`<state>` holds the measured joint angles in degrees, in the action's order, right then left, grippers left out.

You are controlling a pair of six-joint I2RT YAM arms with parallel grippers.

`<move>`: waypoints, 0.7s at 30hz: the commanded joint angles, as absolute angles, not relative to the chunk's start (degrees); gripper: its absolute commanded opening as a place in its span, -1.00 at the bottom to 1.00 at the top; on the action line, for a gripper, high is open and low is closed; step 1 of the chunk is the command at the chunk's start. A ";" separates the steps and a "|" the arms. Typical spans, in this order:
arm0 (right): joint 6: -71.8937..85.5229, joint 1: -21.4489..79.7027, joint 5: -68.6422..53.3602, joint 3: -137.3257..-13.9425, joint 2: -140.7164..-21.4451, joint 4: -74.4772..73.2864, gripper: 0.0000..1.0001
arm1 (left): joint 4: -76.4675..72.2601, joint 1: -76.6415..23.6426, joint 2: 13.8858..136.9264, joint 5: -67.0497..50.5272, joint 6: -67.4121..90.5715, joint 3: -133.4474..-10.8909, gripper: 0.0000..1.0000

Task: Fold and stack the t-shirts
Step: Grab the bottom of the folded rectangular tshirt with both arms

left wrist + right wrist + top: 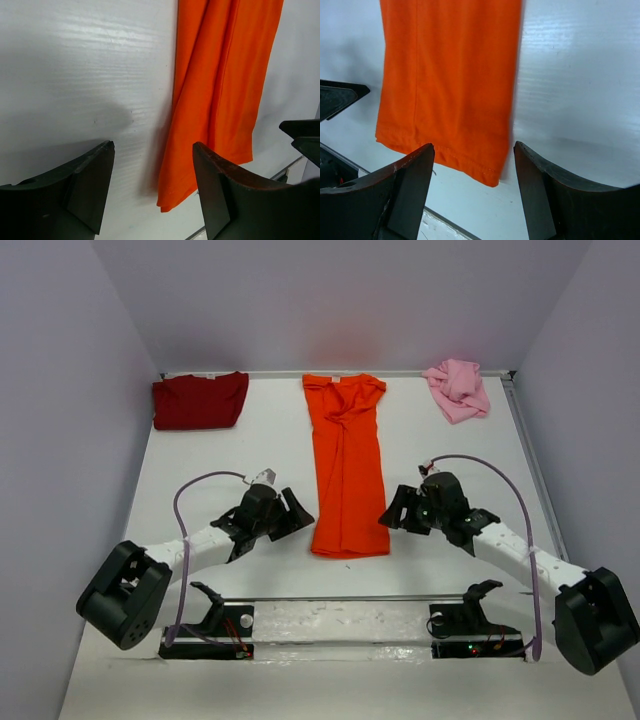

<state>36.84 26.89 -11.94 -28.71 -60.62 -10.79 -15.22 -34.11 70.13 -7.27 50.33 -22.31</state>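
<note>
Nearest to the bases, the left gripper (296, 512) is hovering just beside the left bottom corner of the orange t-shirt (348, 470), its jaws standing spread and holding nothing. The right gripper (392, 512) is waiting at the right bottom corner in the same way, spread and empty. The orange t-shirt is lying in the middle of the table (250, 455) as a long narrow strip that looks folded lengthwise. Its hem is pointing to the arms and its bunched collar end to the far wall.

The danger, as I am judging it, is coming from the layers. At the hem the cloth is lying in more than one layer. A finger going down too shallow is catching only the top one, and then the strip is opening again when lifted. If one gripper is closing earlier than the other, the fold is coming out skewed. The wrinkles near the collar are also threatening to drag.

At the far edge, the dark red t-shirt (200, 400) is lying flat on the left. The pink t-shirt (458, 388) is lying crumpled on the right. Both are well apart from the arms, and nothing is stacked yet.
</note>
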 commanded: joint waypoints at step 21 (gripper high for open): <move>45.61 36.56 -9.84 -21.71 -69.87 -2.90 0.17 | -23.99 -41.83 78.75 -9.05 53.08 -20.57 0.45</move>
